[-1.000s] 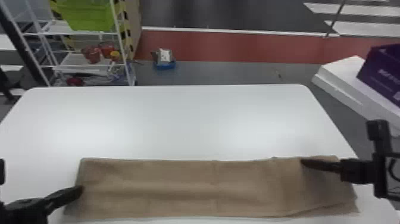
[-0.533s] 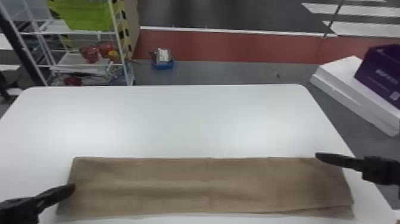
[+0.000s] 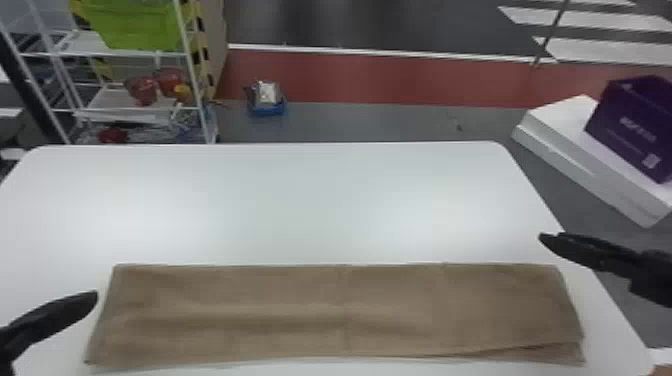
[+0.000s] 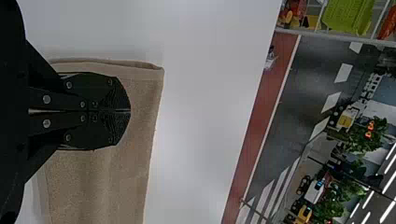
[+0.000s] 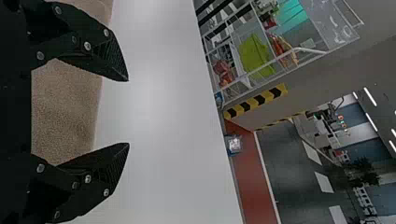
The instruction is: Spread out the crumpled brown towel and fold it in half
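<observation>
Left gripper (image 4: 130, 111): clenched, with no cloth seen pinched between its fingers; you have it by the towel's left end, probably so the closed tips can press or steady that edge rather than lift it.
Wire rack (image 3: 130, 116): beyond the table's far left corner, keeping a lime-green bin (image 3: 137, 27) and small goods off your work surface.
Blue tray (image 3: 267, 109): on the floor past the table, well apart from your task.
Brown towel (image 3: 300, 310): spread in a long, narrow strip across the near part of the white table (image 3: 320, 200), which gives you room to lay it flat. An under layer peeks out along the near edge at the right, so you can take it as already doubled, with the half fold about done; that corner is slightly uneven and may want a light tug.
Right gripper (image 5: 128, 112): released, fingers wide apart, just beyond the towel's far right corner; that likely leaves you clear of the cloth, so nothing drags if you back off.
Purple box (image 3: 620, 115): on white slabs (image 3: 565, 145) right of the table, seemingly stored. You can see pale lettering (image 3: 637, 129) and a square label (image 3: 651, 160) on its side.
</observation>
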Motion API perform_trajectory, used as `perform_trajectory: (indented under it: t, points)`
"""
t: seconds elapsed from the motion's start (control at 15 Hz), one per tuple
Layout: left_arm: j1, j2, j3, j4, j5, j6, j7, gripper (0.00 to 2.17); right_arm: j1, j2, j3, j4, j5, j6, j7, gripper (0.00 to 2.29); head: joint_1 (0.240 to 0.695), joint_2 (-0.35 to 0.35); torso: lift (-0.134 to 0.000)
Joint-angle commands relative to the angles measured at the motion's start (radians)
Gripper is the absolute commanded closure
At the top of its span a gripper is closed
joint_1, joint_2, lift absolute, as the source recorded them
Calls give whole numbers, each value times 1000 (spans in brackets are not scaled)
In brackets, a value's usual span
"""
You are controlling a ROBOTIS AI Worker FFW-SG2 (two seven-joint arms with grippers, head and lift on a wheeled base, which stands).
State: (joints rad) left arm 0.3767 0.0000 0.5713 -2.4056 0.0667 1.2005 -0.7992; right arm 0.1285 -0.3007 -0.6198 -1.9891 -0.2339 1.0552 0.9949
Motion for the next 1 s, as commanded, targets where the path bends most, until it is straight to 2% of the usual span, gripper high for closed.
perform_trajectory:
  t: [0.0, 0.07, 0.13, 0.93]
  points:
    - [4, -3, 12, -13, 30, -2, 8, 1433, 19, 15, -12, -20, -8, -4, -7, 49, 695, -87, -123]
    - [5, -3, 7, -15, 30, -2, 12, 1015, 25, 17, -9, -20, -4, -4, -7, 49, 695, -87, -123]
    - [5, -3, 5, -12, 27, -2, 15, 464, 28, 17, -8, -20, -4, -4, -7, 49, 695, -86, -123]
    - [15, -3, -2, -7, 24, -2, 12, 437, 43, 17, 11, -19, 2, 12, -2, 66, 695, -78, -123]
